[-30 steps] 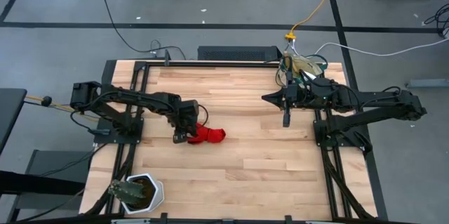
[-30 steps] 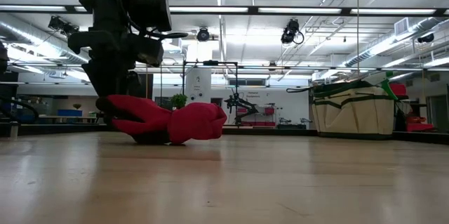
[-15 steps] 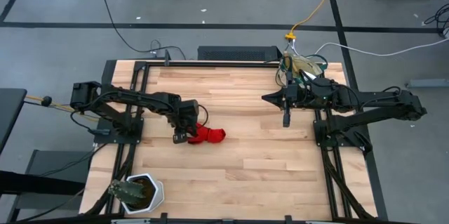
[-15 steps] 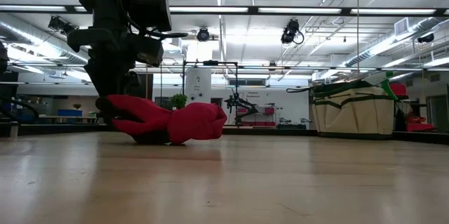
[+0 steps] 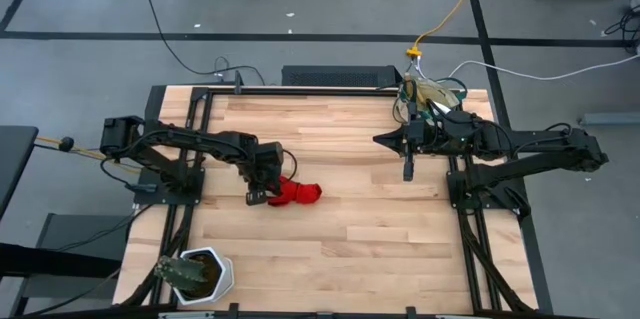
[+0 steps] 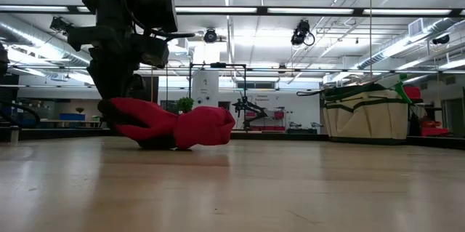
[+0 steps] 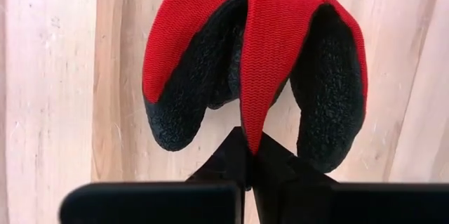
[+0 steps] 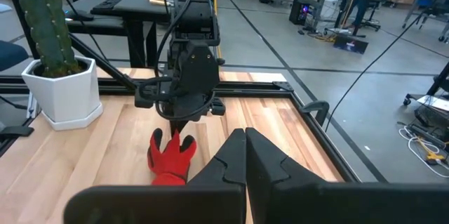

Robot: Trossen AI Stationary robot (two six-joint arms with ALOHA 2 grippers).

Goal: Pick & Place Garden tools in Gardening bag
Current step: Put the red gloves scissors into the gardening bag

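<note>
A red glove (image 5: 298, 192) with black coated fingers lies flat on the wooden table (image 5: 350, 239), left of centre; it also shows in the low view (image 6: 178, 125). My left gripper (image 7: 251, 155) points steeply down at the glove's finger end, shut on it (image 5: 263, 195). My right gripper (image 8: 245, 143) hangs shut and empty, high over the table's right half (image 5: 408, 169). The beige gardening bag (image 6: 365, 112) with green trim stands upright at the far right corner (image 5: 428, 92), tool ends sticking out of its top. My left gripper pinches the tip of the glove's middle red finger (image 7: 254, 126) between its two fingers. They come from above, slanting steeply down, in line with that glove finger. The glove lies on the table, its cuff end (image 5: 312, 192) toward the right edge.
A white pot (image 5: 203, 274) with a cactus stands at the near left corner, also in the right wrist view (image 8: 63, 90). Black frame rails (image 5: 455, 189) run along the table's left and right sides. Bare wood lies between the glove and the bag.
</note>
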